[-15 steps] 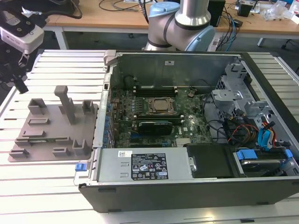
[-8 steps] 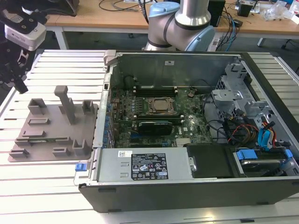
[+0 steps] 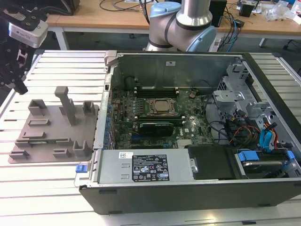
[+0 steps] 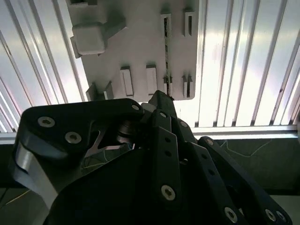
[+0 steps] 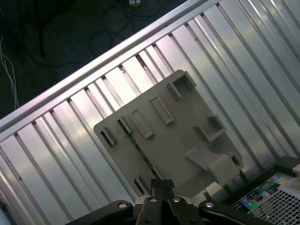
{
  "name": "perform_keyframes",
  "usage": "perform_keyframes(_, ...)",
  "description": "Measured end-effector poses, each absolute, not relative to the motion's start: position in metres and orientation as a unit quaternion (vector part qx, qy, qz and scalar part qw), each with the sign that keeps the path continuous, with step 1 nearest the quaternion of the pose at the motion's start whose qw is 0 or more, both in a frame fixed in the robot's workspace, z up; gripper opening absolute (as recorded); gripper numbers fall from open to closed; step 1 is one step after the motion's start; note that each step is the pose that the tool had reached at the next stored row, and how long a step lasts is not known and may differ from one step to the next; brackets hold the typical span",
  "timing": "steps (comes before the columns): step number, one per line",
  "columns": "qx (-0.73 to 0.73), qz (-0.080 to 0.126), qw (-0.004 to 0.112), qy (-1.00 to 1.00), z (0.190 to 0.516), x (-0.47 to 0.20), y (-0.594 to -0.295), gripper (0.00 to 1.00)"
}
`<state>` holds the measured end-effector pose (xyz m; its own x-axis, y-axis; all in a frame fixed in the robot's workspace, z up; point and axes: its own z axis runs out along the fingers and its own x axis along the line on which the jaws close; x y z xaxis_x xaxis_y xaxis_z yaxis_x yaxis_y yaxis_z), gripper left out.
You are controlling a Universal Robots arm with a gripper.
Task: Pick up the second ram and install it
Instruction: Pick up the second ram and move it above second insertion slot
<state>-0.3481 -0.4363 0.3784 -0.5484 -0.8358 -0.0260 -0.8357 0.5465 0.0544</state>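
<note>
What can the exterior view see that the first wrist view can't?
The exterior view has the motherboard with its CPU socket inside the open computer case. The first wrist view has the second ram, a thin green stick on edge in a slot, and the dark floor past the table's edge. Both share the grey holder, the slatted table and the gripper.

Bright, even overhead light fills the exterior view; shadows inside the computer case (image 3: pixel 188 66) are soft. In the second wrist view the ribbed table (image 4: pixel 243 61) glares white (nearly washed out) and my gripper (image 4: pixel 161 97) is a dark, underlit mass. In the first wrist view the table gleams in streaks; the floor (image 5: pixel 47 37) beyond is dim, perhaps unlit.
</note>
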Motion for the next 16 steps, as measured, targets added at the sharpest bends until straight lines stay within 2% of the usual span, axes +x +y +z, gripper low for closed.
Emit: perform_keyframes(16, 0.546, -0.03, 0.004, -0.837, 0.3784, -0.3481, -0.4363, 0.1)
